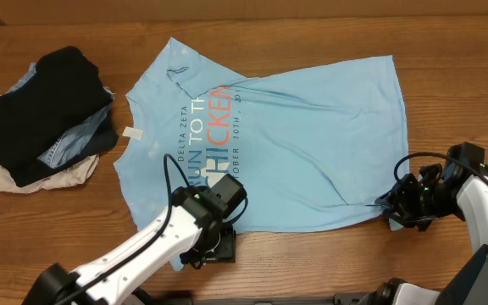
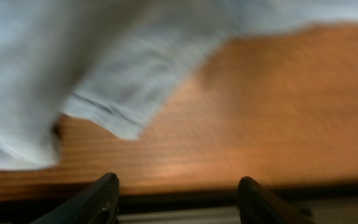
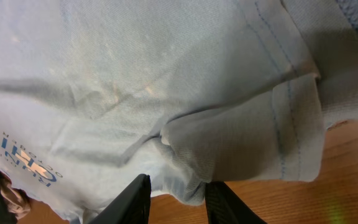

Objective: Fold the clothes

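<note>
The light sky-blue T-shirt (image 1: pixel 312 135) lies spread on the table, its white and orange lettering (image 1: pixel 214 127) facing up. My left gripper (image 1: pixel 213 246) is open and empty at the shirt's near-left edge. The blurred left wrist view shows its fingers (image 2: pixel 179 186) wide apart over bare wood, with the shirt's edge (image 2: pixel 104 62) just ahead. My right gripper (image 1: pixel 394 207) is at the shirt's near-right corner. In the right wrist view its fingers (image 3: pixel 178 193) are partly open at a bunched fold of the shirt (image 3: pixel 166 74) near the hem.
A pile of other clothes lies at the far left: a black garment (image 1: pixel 49 93) on top, denim-blue (image 1: pixel 70 144) beneath, and cream (image 1: pixel 24 178) at the bottom. Bare wooden table (image 1: pixel 456 93) shows to the right of the shirt.
</note>
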